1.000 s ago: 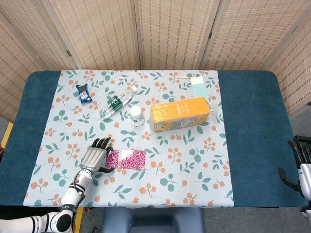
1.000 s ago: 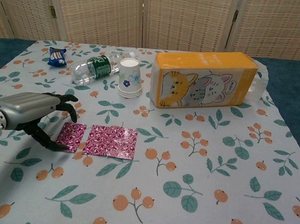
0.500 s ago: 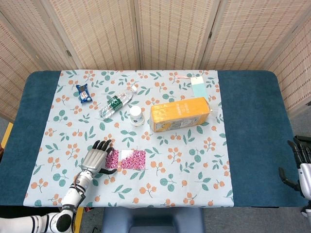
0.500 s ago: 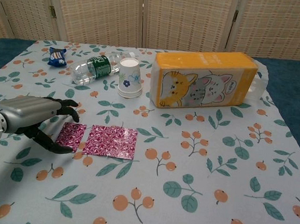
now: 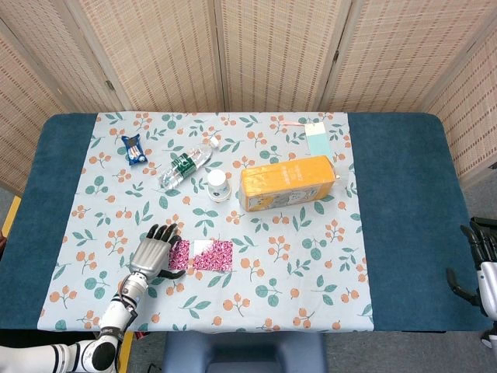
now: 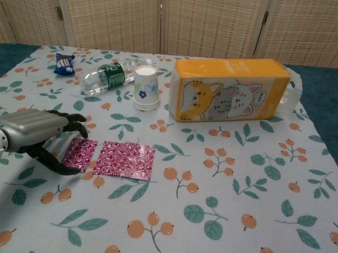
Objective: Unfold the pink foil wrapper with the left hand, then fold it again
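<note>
The pink foil wrapper (image 5: 203, 255) (image 6: 124, 159) lies flat on the floral cloth near the front left. It shows as a wide panel with a separate smaller piece (image 6: 80, 154) on its left side. My left hand (image 5: 149, 252) (image 6: 31, 132) sits just left of that piece. Its dark fingers (image 6: 70, 120) are spread above the piece's far corner, and the thumb reaches to the near corner. It grips nothing that I can see. My right hand (image 5: 483, 268) hangs off the table's right edge with its fingers apart and empty.
An orange tissue box (image 5: 287, 183) (image 6: 230, 98) stands behind the wrapper. Left of it are a paper cup (image 5: 219, 185) (image 6: 147, 88), a lying water bottle (image 5: 186, 163) (image 6: 111, 75) and a blue snack packet (image 5: 133, 149) (image 6: 64, 63). A pale card (image 5: 317, 140) lies at the back.
My left hand has drawn back slightly toward the near left. The wrapper and my right hand have not moved.
</note>
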Robot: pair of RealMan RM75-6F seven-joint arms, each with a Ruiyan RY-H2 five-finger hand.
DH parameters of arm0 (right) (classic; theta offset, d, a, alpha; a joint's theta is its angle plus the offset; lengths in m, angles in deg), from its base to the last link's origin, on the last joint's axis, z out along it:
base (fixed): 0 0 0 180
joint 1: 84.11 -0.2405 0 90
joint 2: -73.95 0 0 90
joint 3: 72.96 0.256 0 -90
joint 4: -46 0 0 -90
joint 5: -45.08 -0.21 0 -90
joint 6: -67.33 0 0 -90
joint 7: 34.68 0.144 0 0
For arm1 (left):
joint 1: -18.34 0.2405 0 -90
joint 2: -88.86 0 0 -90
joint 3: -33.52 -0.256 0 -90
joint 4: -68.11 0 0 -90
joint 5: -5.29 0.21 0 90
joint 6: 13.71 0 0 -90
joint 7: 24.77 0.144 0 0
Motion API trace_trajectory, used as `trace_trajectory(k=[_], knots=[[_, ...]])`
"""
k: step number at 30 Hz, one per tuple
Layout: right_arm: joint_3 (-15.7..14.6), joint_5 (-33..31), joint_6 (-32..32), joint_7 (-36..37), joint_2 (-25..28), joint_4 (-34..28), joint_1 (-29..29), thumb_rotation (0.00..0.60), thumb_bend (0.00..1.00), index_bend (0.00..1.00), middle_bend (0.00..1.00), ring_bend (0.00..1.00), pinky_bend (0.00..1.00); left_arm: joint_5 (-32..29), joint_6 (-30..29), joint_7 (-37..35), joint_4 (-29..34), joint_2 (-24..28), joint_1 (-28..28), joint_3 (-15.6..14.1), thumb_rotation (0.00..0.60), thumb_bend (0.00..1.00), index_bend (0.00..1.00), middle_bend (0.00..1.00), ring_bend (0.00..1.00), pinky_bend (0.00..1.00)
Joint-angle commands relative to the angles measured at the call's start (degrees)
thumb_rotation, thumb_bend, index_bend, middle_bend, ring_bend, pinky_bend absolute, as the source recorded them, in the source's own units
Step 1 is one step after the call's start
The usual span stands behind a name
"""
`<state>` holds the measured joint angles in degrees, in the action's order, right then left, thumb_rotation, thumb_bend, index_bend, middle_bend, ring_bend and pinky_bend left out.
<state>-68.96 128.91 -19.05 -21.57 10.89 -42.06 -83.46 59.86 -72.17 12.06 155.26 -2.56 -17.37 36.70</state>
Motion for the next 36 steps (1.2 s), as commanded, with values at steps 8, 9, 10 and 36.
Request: trace_trajectory(k=[8,9,10,36], knots=[[0.00,0.06,-0.19,-0.07,0.04,-0.08,0.10,0.600,0.45,0.00,0.05,0.00,0.00,-0.06,-0.27,0.42,-1.01,-0.57,-0.22,-0.42,0.355,0.23,0.20,0.00,0.00,0.00],[0.01,0.08,-0.25,-0.08,0.02,-0.07,0.12,0.600,0.45,0.00,0.05,0.00,0.00,-0.06,-0.30,0.45,-1.11,-0.63,-0.25,-0.44,0.355,0.23,0.20,0.00,0.00,0.00],[0.02,0.07,-0.30,-0.10,0.01,-0.06,0.15,0.600,0.45,0.00,0.05,0.00,0.00,0.06,-0.39,0.49,-1.24,-0.71,-0.27,-0.47,0.355,0.23,0.20,0.00,0.00,0.00],[0.03,0.09,-0.53,-1.01,0.08,-0.91,0.30,0.600,0.45,0.00,0.06,0.00,0.00,1.29,-0.31,-0.31,-3.38,-0.62,0.20,-1.46,0.411,0.24,0.19,0.00,0.00,0.00]])
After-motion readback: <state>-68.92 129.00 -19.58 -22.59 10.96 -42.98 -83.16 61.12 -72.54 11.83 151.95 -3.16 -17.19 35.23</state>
